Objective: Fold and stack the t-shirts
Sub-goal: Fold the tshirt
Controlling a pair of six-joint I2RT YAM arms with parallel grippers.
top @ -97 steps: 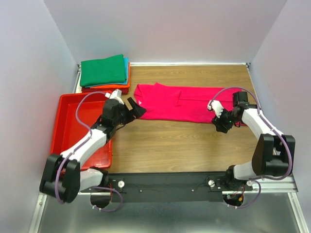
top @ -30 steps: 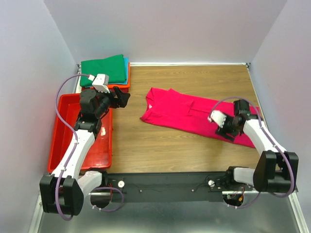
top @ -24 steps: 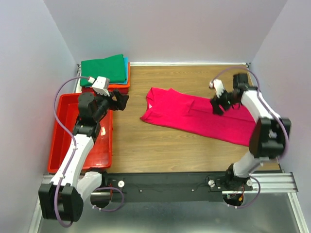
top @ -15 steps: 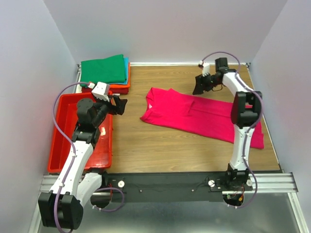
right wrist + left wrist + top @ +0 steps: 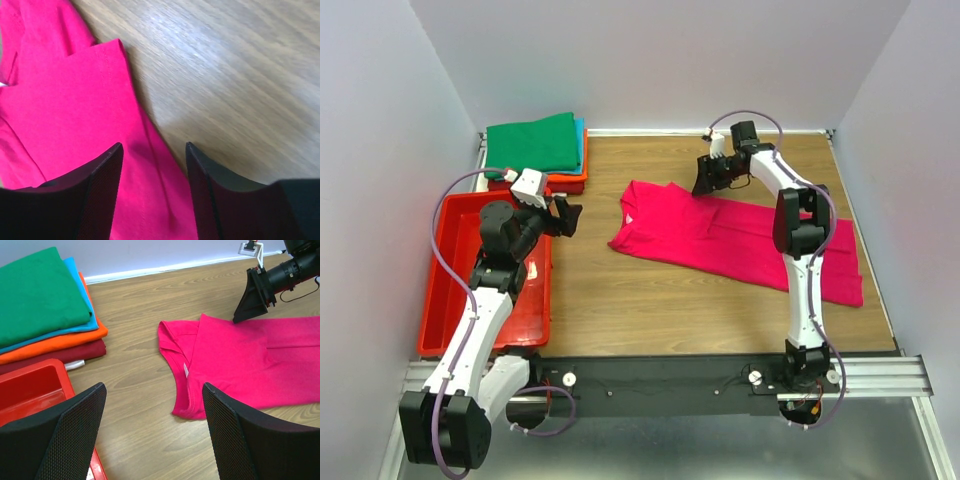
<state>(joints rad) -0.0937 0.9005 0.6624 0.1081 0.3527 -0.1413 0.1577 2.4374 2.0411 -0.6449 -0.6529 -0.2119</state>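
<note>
A magenta-pink t-shirt [image 5: 730, 238] lies flat and slanted across the wooden table, collar end to the left; it also shows in the left wrist view [image 5: 240, 365] and the right wrist view [image 5: 65, 145]. A stack of folded t-shirts, green [image 5: 532, 145] on top over teal-blue, orange and dark red, sits at the back left [image 5: 35, 300]. My right gripper [image 5: 703, 182] is open and empty, low over the shirt's far edge [image 5: 152, 150]. My left gripper [image 5: 568, 215] is open and empty, held above the tray's right rim, left of the shirt.
A red plastic tray [image 5: 450, 290] sits at the left. Bare wood [image 5: 650, 310] lies in front of the shirt. White walls close in the back and sides.
The pink shirt was dragged right and laid slanted. My right gripper let go and swung from the shirt's right end to its far edge. My left arm pulled back over the tray.
</note>
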